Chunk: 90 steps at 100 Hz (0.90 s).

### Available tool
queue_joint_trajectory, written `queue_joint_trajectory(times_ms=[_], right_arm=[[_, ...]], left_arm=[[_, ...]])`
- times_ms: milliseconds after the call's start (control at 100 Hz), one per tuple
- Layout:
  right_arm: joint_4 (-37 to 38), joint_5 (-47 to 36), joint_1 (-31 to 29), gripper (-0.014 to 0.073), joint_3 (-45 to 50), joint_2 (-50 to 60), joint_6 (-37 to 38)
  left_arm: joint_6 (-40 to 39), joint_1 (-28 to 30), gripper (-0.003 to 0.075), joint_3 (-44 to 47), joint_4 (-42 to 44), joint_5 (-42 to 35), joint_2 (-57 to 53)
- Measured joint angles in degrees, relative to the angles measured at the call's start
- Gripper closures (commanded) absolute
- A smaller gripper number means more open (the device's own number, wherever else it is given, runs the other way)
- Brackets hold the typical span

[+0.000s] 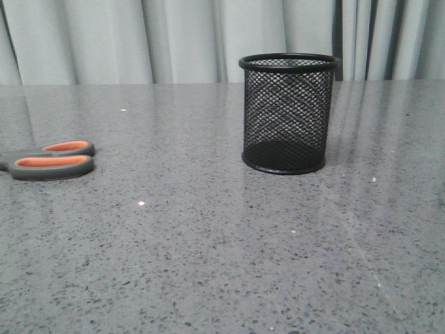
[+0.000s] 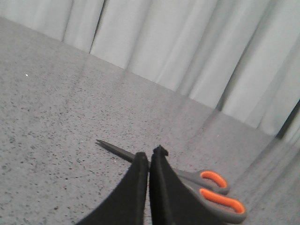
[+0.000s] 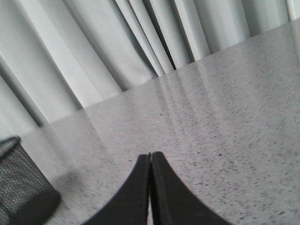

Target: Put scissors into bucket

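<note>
- At the far left of the bench [image 1: 208, 264], the scissors [image 1: 52, 160] lie flat with their orange-lined loops toward the middle; the blades run off the edge of the front view.
- From the left wrist camera the whole pair shows: closed blades tapering to a point, handles at the other end, with the left end effector [image 2: 149, 159] hanging above the blades near the pivot, its two black fingers pressed together and holding nothing.
- The step in hand looks to be the approach for the pick-up. To do it well, I would say the left fingers must first spread, then come down astride the shank close to the pivot, where the metal is narrow and the weight balances, not on the loops.
- Since the pair lies flat on a hard stone surface, a shallow, square descent should help the tips get under or around it without skidding it away.
- Right of centre stands the bucket [image 1: 288, 115], upright, mouth open, well apart from the scissors, nothing inside that I can see.
- Farthest right, the right end effector [image 3: 150, 161] is likewise closed and empty, poised over bare bench with the bucket at the edge of its camera.
</note>
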State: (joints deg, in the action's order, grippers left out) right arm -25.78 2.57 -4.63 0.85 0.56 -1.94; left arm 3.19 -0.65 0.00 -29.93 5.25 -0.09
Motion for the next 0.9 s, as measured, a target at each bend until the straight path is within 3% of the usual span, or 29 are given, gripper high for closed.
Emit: queue_joint_trajectory(times_ms=[130,230,390,590,900], right_arm=[[-5.3,-0.4,0.0,0.0638,-0.1,0.0,0.0],[-5.9,3.7,0.0,0.0638,-2.4,0.0,0.0],[-0.2,12.8,0.0,0.0638,-12.3,-2.6,0.0],[4.9,24.6,0.0,0.0638,-26.2,-16.6,-0.5],[6.2,38.1,4.4,0.0633,-41.5,-36.0,-9.4]], left_arm=[[0.0,0.0,0.0740,0.0,-9.2,-0.5,0.0],[-0.1,0.0,0.0740,-1.1,-10.7,1.4,0.0],[-0.1,0.0,0.0740,-11.4,-2.4,10.1,1.2],[0.4,0.0,0.0740,-28.8,10.6,24.2,14.4],[12.0,0.0,0.0738,-46.4,13.6,40.9,34.4]])
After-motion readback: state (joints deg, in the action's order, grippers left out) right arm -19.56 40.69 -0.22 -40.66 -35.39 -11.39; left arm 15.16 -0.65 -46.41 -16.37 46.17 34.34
